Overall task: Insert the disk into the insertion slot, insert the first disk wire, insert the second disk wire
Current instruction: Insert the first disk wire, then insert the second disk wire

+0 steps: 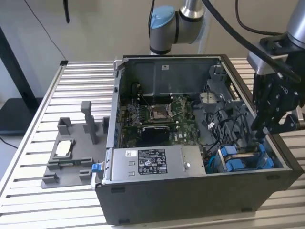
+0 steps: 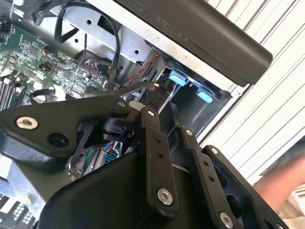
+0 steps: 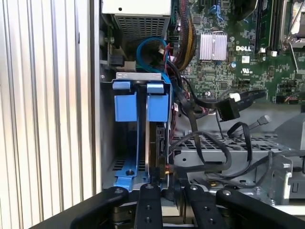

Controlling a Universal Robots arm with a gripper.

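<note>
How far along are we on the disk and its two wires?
Done, it seems: the disk sits upright in the insertion slot. In hand: the gripper is low in the case at the disk's end; whether it holds a wire, I cannot tell. Left: a black connector lies loose, so the wiring looks unfinished.

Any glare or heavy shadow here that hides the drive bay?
Exterior view: even light, no glare; the case interior is dim. First wrist view: the table slats are washed pale, the insertion slot is shadowed around the disk. Second wrist view: the black hand hides much of the case.
</note>
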